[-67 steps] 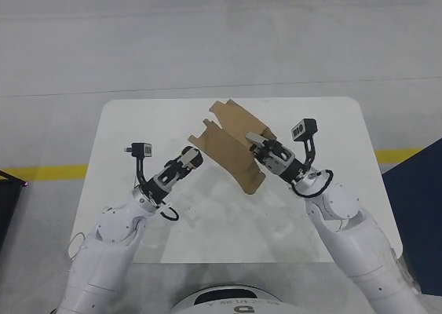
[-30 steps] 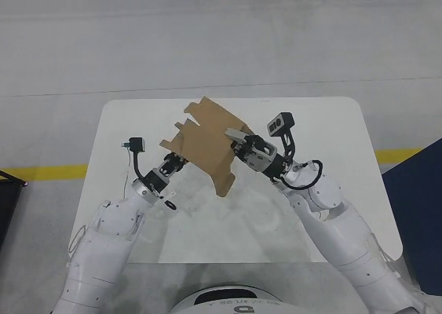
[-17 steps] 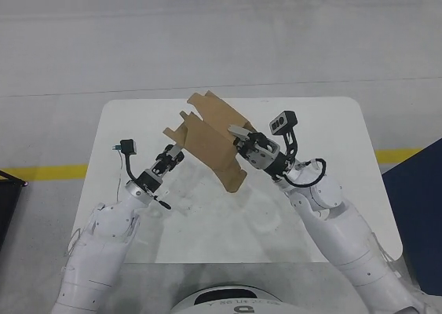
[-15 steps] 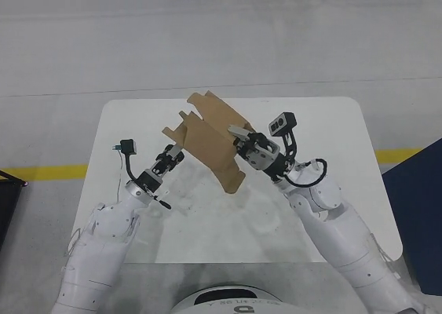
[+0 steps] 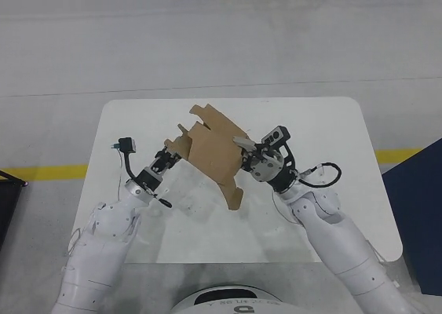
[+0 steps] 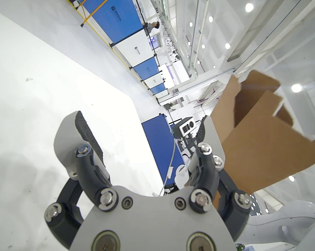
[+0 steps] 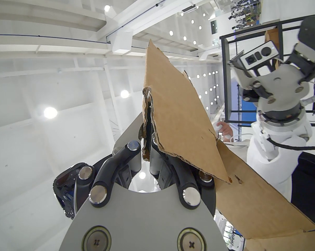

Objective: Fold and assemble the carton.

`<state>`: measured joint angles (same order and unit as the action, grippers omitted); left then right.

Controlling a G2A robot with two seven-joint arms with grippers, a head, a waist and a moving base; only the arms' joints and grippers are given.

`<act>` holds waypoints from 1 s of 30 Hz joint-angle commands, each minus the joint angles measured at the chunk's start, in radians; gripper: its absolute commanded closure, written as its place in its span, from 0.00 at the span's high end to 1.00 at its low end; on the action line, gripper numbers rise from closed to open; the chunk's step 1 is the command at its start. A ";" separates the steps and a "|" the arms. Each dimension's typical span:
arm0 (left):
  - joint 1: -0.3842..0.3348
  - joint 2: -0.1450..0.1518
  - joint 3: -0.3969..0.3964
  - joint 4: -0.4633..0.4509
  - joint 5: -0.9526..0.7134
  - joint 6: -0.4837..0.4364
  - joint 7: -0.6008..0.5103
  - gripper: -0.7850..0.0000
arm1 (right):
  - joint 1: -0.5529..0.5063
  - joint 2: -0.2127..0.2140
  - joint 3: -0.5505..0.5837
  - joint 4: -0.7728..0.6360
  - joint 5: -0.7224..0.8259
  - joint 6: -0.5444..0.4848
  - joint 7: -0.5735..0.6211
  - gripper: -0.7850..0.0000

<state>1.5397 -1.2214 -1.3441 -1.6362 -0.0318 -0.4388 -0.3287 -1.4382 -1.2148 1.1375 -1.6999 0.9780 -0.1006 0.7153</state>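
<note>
Fingers of my R gripper (image 7: pixel 146 146), over the counter (image 5: pixel 330 228), pinch the carton (image 5: pixel 214 153) by its edge, tilted up. L gripper (image 6: pixel 141 121) is spread wide beside a flap. Light, stiff-ish cardboard, prob creases easily, so grip nr fold lines.

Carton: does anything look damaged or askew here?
Yes. The carton edge clamped in the right gripper looks frayed and ragged, with its layers splitting apart. The left gripper is open beside the carton and grips nothing.
</note>
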 commanded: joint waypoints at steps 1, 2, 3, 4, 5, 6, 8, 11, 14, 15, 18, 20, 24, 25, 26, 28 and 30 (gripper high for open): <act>0.000 -0.001 0.000 -0.025 -0.019 -0.005 0.000 1.00 | -0.012 0.002 0.008 -0.006 -0.018 0.003 0.001 0.00; 0.002 0.000 0.000 -0.035 -0.022 -0.009 -0.002 1.00 | -0.018 0.003 0.011 -0.010 -0.022 0.003 0.001 0.00; 0.003 -0.001 0.001 -0.046 -0.034 -0.009 0.001 1.00 | -0.025 0.003 0.013 -0.015 -0.026 0.004 0.002 0.00; 0.004 -0.002 0.002 -0.060 -0.042 -0.012 0.003 1.00 | -0.030 0.004 0.016 -0.019 -0.028 0.004 0.002 0.00; 0.004 -0.002 0.004 -0.071 -0.045 -0.014 0.003 1.00 | -0.036 0.004 0.018 -0.024 -0.030 0.005 0.002 0.00; 0.005 -0.002 0.007 -0.081 -0.048 -0.018 0.001 1.00 | -0.040 0.005 0.020 -0.029 -0.032 0.004 0.003 0.00; 0.006 -0.003 0.009 -0.088 -0.053 -0.021 0.001 1.00 | -0.048 0.005 0.025 -0.037 -0.033 0.003 0.004 0.00; 0.007 -0.003 0.013 -0.093 -0.063 -0.031 -0.001 1.00 | -0.061 0.005 0.032 -0.044 -0.016 -0.001 0.003 0.00; 0.014 -0.003 0.014 -0.101 -0.082 -0.052 -0.005 1.00 | -0.072 0.004 0.039 -0.045 0.004 -0.002 0.003 0.00; 0.016 -0.003 0.012 -0.107 -0.087 -0.063 -0.006 1.00 | -0.075 0.004 0.041 -0.045 0.007 -0.002 0.002 0.00; 0.020 -0.002 0.006 -0.116 -0.088 -0.080 -0.021 1.00 | -0.080 0.003 0.044 -0.039 0.016 0.001 -0.006 0.00; 0.018 0.000 0.003 -0.121 -0.041 -0.071 -0.028 1.00 | -0.081 0.002 0.042 -0.040 0.023 0.006 -0.005 0.00; 0.004 0.001 0.013 -0.134 0.074 -0.028 -0.018 1.00 | -0.078 0.000 0.034 -0.046 0.023 0.018 0.009 0.00; 0.001 0.001 0.019 -0.137 0.099 -0.019 -0.015 1.00 | -0.077 -0.001 0.033 -0.047 0.023 0.021 0.012 0.00; -0.002 0.001 0.025 -0.139 0.121 -0.010 -0.014 1.00 | -0.077 -0.001 0.032 -0.048 0.024 0.024 0.015 0.00; -0.005 -0.001 0.035 -0.139 0.129 -0.007 -0.008 1.00 | -0.077 -0.002 0.031 -0.048 0.027 0.029 0.020 0.00; -0.007 -0.001 0.042 -0.132 0.136 -0.003 -0.009 1.00 | -0.077 -0.002 0.030 -0.049 0.030 0.032 0.026 0.00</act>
<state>1.5339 -1.2221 -1.3057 -1.7721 0.1018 -0.4432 -0.3366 -1.5152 -1.2168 1.1676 -1.7486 1.0073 -0.0699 0.7386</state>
